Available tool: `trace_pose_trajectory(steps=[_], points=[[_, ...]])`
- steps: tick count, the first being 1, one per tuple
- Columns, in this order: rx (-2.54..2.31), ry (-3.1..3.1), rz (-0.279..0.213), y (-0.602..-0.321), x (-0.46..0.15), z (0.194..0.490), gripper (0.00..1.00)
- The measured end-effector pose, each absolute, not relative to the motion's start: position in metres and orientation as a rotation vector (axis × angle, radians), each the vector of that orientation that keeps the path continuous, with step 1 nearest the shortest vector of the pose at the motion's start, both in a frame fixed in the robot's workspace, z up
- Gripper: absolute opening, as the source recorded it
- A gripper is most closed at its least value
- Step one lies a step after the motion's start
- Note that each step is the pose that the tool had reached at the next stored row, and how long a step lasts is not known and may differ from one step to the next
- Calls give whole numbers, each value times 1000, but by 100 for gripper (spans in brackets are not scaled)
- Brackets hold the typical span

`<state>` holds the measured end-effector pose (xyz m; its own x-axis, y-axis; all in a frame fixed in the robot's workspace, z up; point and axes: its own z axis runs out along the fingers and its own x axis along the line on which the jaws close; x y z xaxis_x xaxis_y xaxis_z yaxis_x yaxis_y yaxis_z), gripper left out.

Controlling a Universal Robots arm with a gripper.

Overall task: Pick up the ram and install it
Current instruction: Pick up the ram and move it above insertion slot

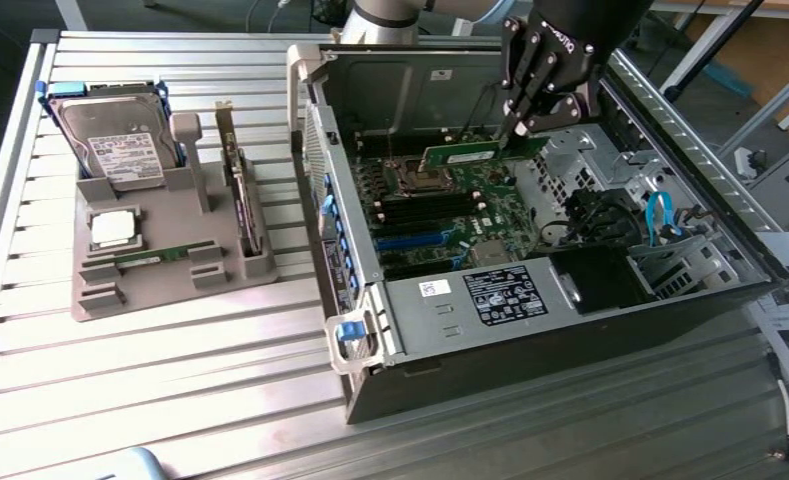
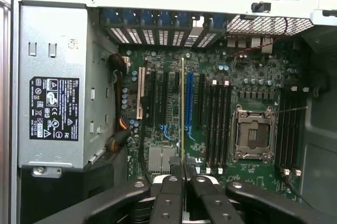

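The gripper (image 1: 525,128) was clamped on the ram (image 1: 481,157), its fingers pinched together on the top edge of the green stick. It held the ram on edge above the open computer case (image 1: 367,330), clear of the motherboard (image 1: 474,225) and not yet seated in anything. In the wrist view the ram (image 2: 182,113) appeared edge-on as a thin line running out from between the fingertips (image 2: 174,179). It lay parallel to the rows of slots and just beside the blue slot (image 2: 188,103). The black memory slots (image 2: 218,124) sat further over, next to the open processor socket (image 2: 254,132).

The job at this point looked to be alignment rather than force. The stick would need to sit directly over one black memory slot, not the blue one (the view from above may exaggerate the offset). It should stay upright and square along its whole length, so that both ends would enter together. A straight, even descent would suit it best, because a tilted stick could jam at one end or drift toward the exposed socket. Whether the slot latches stood open could not be made out.

A second ram stick (image 1: 147,257) lay in the grey tray (image 1: 167,290), well apart from the case.
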<state>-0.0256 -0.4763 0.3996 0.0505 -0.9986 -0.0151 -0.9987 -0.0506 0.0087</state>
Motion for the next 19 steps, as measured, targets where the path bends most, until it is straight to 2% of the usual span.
trace_pose_trajectory(steps=[19], points=[[-2270,2157,35,-476,-26,396,12]])
